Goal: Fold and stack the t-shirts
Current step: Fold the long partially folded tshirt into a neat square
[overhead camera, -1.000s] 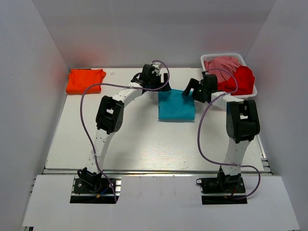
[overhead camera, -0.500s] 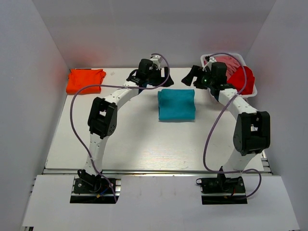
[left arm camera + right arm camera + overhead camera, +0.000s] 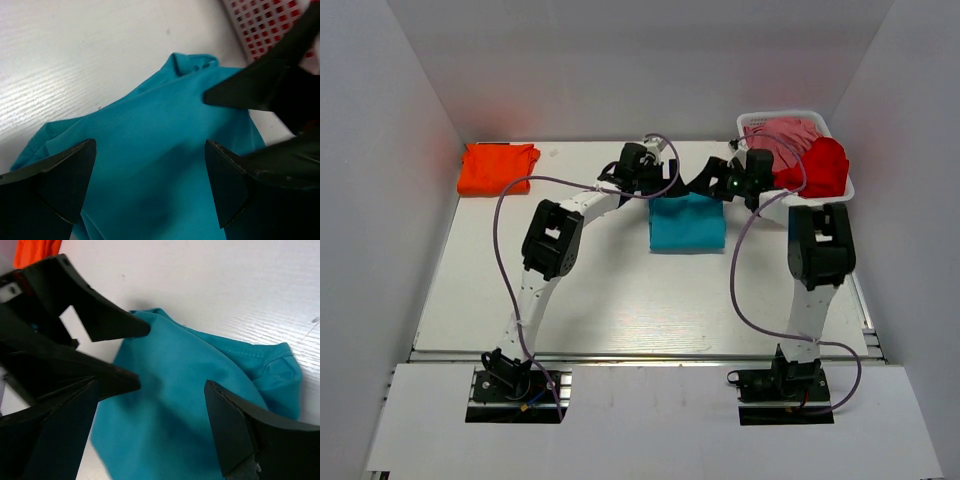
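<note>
We log the folded teal t-shirt [image 3: 687, 228] flat on the table [image 3: 600, 290], its far edge lying directly below both hands. The left hand [image 3: 150, 150] and right hand [image 3: 150, 385] face each other over that edge, each spread wide and holding nothing.

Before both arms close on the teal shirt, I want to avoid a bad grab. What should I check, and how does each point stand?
1. Fingers of the left gripper open: ok.
2. Fingers of the right gripper open: ok.
3. Both grippers over the far edge of the teal shirt: ok.
4. Gap between the two grippers: cannot tell; each wrist view shows the other's fingers very close.
5. Fingers down on the cloth: cannot tell.
6. The orange shirt folded at the far left, clear of both arms: ok.
</note>
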Tool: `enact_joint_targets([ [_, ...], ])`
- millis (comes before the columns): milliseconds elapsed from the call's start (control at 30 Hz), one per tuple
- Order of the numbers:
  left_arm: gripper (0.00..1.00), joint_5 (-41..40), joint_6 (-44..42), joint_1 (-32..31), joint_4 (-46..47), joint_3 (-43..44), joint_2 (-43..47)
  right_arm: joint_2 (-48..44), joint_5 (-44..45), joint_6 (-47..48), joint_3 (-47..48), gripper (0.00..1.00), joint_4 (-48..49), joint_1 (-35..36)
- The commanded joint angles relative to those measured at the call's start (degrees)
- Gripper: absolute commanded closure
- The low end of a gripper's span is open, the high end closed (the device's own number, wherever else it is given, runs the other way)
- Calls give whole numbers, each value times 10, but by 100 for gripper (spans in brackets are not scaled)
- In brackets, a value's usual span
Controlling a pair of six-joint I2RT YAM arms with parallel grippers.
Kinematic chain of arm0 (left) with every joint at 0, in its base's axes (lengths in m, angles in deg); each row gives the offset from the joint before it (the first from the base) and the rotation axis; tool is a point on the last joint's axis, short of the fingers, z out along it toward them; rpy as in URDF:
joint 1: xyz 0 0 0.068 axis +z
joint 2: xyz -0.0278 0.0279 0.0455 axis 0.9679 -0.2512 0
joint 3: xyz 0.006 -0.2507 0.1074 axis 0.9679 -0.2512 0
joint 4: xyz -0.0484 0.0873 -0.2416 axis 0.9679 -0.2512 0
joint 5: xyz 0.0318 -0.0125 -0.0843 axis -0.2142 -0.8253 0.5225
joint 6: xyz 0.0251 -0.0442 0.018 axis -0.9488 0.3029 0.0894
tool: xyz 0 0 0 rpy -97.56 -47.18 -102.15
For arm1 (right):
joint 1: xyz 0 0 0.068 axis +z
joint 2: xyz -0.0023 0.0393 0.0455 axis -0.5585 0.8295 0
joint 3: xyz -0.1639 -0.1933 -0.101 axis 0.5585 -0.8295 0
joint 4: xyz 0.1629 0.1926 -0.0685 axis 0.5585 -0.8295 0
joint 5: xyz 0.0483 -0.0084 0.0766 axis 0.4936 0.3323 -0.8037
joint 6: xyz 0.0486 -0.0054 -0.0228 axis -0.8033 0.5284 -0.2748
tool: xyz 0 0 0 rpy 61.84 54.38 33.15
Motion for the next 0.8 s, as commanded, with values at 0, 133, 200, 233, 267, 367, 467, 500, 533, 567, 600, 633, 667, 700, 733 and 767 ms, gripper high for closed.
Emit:
enact_joint_targets([
  [0, 0, -6, 21, 11, 13, -4, 3, 72, -65, -52, 24, 10, 116, -15],
  [133, 0, -22, 30, 18, 8, -50, 3, 141, -120, -123, 30, 10, 185, -26],
  [200, 0, -22, 30, 18, 8, -66, 3, 159, -123, -122, 33, 10, 185, -25],
  [233, 0, -22, 30, 18, 8, -71, 3, 161, -122, -123, 30, 10, 182, -26],
  [267, 0, -29, 30, 18, 8, -71, 3, 163, -120, -123, 28, 10, 183, -27],
  [367, 0, -35, 25, 18, 2, -71, 14, 153, -122, -117, 20, 10, 186, -26],
  [467, 0, -40, 17, 18, -9, -55, 32, 110, -116, -75, 34, 10, 149, -25],
  [500, 0, -40, 11, 18, -9, -50, 38, 102, -115, -66, 39, 10, 125, -24],
  [533, 0, -46, 11, 18, -15, -42, 46, 84, -115, -38, 57, 10, 100, -23],
  [567, 0, -51, 3, 18, -15, -42, 55, 66, -117, -29, 62, 10, 89, -22],
  [600, 0, -51, -4, 18, -15, -42, 75, 53, -117, -21, 66, 10, 81, -19],
  [633, 0, -58, -9, 18, -20, -42, 86, 21, -119, 4, 71, 10, 57, -16],
  [667, 0, -65, -15, 18, -20, -42, 98, 11, -122, 13, 73, 10, 48, -15],
  [700, 0, -65, -15, 18, -20, -49, 122, 0, -117, 22, 73, 10, 39, -12],
  [733, 0, -82, -23, 18, -20, -55, 136, -30, -111, 53, 77, 10, 1, -10],
  [767, 0, -92, -28, 13, -20, -62, 148, -40, -101, 65, 79, 10, -10, -9],
])
